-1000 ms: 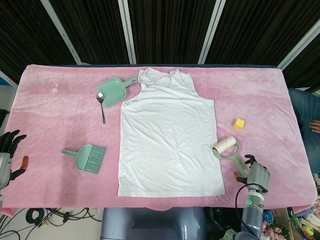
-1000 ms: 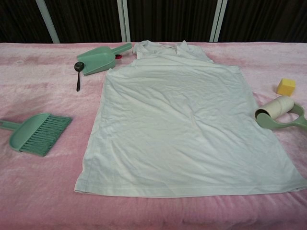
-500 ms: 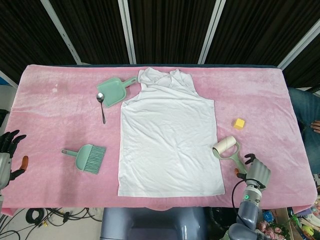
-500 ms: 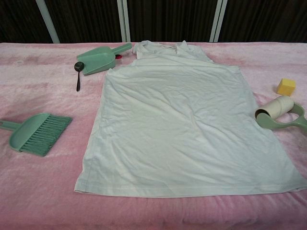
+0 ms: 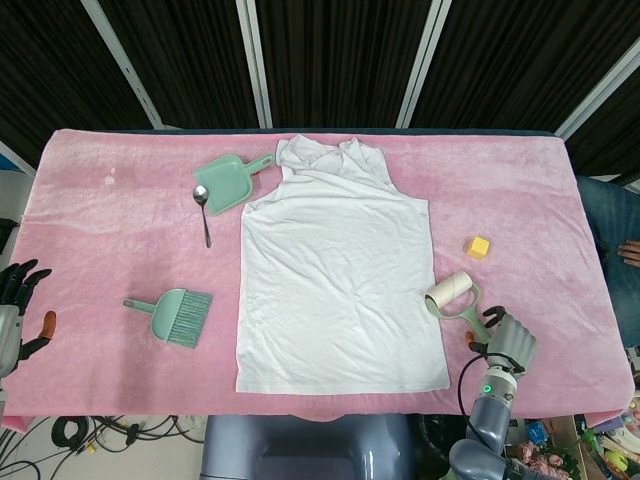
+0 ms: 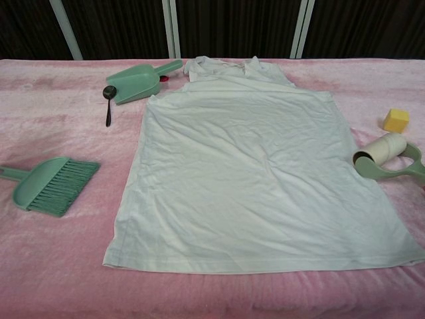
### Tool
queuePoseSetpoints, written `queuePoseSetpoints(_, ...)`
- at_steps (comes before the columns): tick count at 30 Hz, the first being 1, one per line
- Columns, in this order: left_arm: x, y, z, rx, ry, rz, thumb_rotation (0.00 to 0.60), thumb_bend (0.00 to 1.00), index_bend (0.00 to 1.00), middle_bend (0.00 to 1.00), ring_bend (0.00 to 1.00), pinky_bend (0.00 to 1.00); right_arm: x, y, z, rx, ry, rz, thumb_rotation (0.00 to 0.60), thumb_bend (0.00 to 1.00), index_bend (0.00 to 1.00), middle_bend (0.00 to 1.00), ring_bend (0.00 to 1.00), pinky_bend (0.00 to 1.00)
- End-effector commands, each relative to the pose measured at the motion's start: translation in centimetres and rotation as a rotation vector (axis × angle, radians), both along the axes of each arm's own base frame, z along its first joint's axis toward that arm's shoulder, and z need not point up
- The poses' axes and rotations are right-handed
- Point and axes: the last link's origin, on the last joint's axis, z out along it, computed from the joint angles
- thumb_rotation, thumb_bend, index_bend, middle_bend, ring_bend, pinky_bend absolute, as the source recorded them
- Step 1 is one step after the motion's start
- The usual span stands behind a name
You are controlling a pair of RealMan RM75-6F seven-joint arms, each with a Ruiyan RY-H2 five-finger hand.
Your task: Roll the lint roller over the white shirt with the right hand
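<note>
Pink cloth (image 5: 520,190) covers our table; the white shirt (image 5: 340,280) lies flat in the middle; the lint roller (image 5: 455,297) lies just beside its right edge; our right hand (image 5: 508,342) sits at the handle's end, whether grasping it we cannot tell.

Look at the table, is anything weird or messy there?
A little. A metal spoon lies beside the green dustpan among cleaning tools, which seems odd. The white shirt is wrinkled, its collar bunched. The lint roller lies on its side right of the shirt. Nothing looks spilled or broken.
</note>
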Motion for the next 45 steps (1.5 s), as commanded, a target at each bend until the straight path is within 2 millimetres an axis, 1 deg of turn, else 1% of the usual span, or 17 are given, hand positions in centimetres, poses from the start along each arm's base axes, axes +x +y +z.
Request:
queuePoseSetpoints(1, 0.0, 0.0, 0.0, 0.0, 0.0, 0.001, 0.6, 0.46, 0.17, 0.1, 0.05, 0.11, 0.0, -0.1, -0.1, -0.002, -0.003, 0.001, 0.6, 0.2, 0.44, 0.47, 0.49, 0.47)
queuePoseSetpoints(11, -0.1, 0.0, 0.0, 0.003, -0.001, 0.006, 0.6, 0.46, 0.17, 0.1, 0.05, 0.11, 0.0, -0.3, -0.5, 0.007, 0.002, 0.0, 0.6, 0.21, 0.44, 0.47, 0.49, 0.47)
queuePoseSetpoints(14, 0.0, 0.0, 0.1, 0.007, -0.002, 0.005, 0.6, 0.46, 0.17, 0.1, 0.05, 0.11, 0.0, -0.3, -0.6, 0.009, 0.0, -0.001, 0.6, 0.22, 0.46, 0.48, 0.51, 0.5)
queuePoseSetpoints(17, 0.0, 0.0, 0.1, 0.011, -0.005, 0.005, 0.6, 0.46, 0.17, 0.1, 0.05, 0.11, 0.0, -0.4, -0.7, 0.007, -0.001, -0.003, 0.6, 0.26, 0.49, 0.51, 0.53, 0.53)
queuePoseSetpoints(20, -0.1, 0.0, 0.2, 0.013, -0.007, 0.007, 0.6, 0.46, 0.17, 0.1, 0.05, 0.11, -0.2, -0.5, -0.9, 0.019, 0.001, -0.008, 0.6, 0.32, 0.53, 0.54, 0.56, 0.56)
queuePoseSetpoints(24, 0.0, 0.0, 0.2, 0.015, -0.013, 0.008, 0.6, 0.47, 0.17, 0.1, 0.05, 0.11, -0.3, -0.7, -0.8, -0.002, -0.014, -0.005, 0.6, 0.37, 0.55, 0.55, 0.57, 0.57)
queuePoseSetpoints(28, -0.1, -0.1, 0.2, 0.016, -0.015, 0.011, 0.6, 0.46, 0.17, 0.1, 0.05, 0.11, -0.5, -0.7, -0.5, -0.01, 0.015, 0.011, 0.6, 0.4, 0.55, 0.55, 0.57, 0.57)
queuePoseSetpoints(37, -0.1, -0.1, 0.2, 0.013, -0.019, 0.013, 0.6, 0.46, 0.17, 0.1, 0.05, 0.11, -0.8, -0.7, 0.1, 0.002, 0.036, 0.082, 0.6, 0.48, 0.62, 0.6, 0.6, 0.61)
queuePoseSetpoints(45, -0.1, -0.1, 0.2, 0.011, -0.02, 0.019, 0.6, 0.46, 0.17, 0.1, 0.05, 0.11, -0.3, -1.4, 2.2, 0.031, -0.004, 0.213, 0.6, 0.48, 0.64, 0.61, 0.61, 0.62)
